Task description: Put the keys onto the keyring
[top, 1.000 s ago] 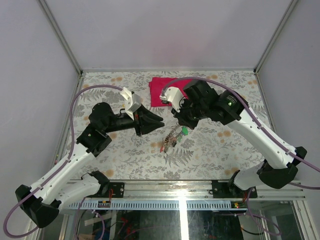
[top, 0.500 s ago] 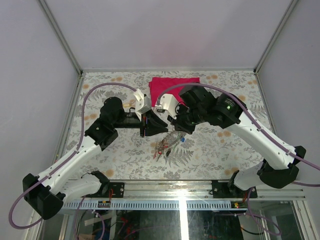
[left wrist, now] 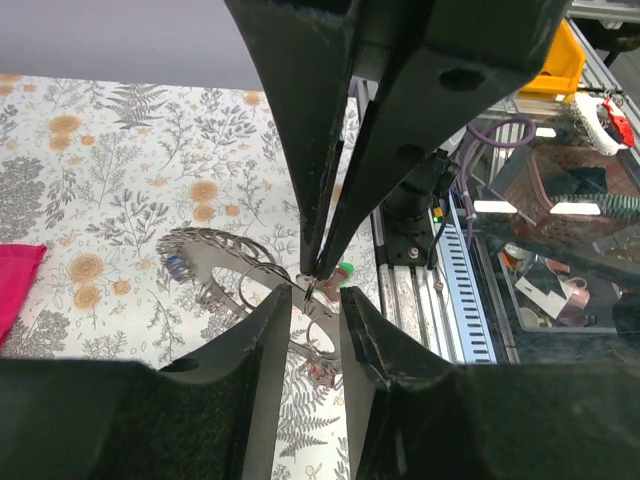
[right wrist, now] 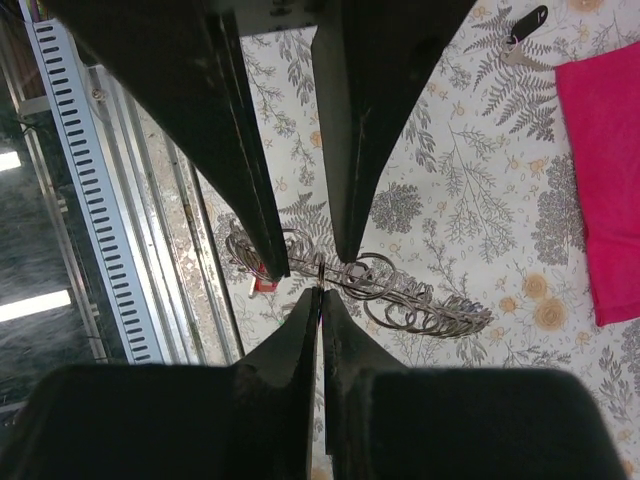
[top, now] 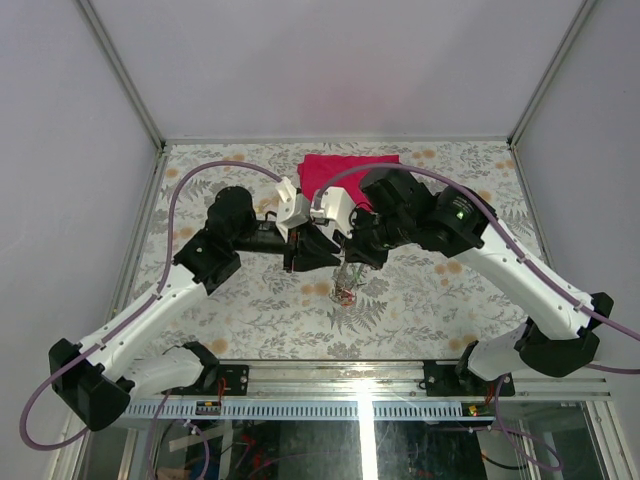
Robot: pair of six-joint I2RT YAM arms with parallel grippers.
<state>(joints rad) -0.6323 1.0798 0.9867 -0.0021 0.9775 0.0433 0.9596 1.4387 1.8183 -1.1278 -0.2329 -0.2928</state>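
- Right hand (right wrist: 320, 294) is pinched shut on the keyring (left wrist: 225, 245) wire, mid-worktop (top: 250, 300), with the tagged keys (right wrist: 262, 285) bunched below.
- Left hand (left wrist: 315, 297) is slightly parted, straddling the same wire.
- Hold the right grip firm; the left should close gently, no tugging.

The right tool (right wrist: 320, 292) has its fingertips pressed together on a thin wire loop at the rim of the keys (right wrist: 400, 295), a tangle of silver loops with a red tag (right wrist: 264, 285). Opposite, the left tool (right wrist: 312, 262) has its fingers apart, straddling that loop. The bunch hangs over the middle of the table. A red cloth (right wrist: 610, 170) and a black-tagged key (right wrist: 522, 22) lie farther back.
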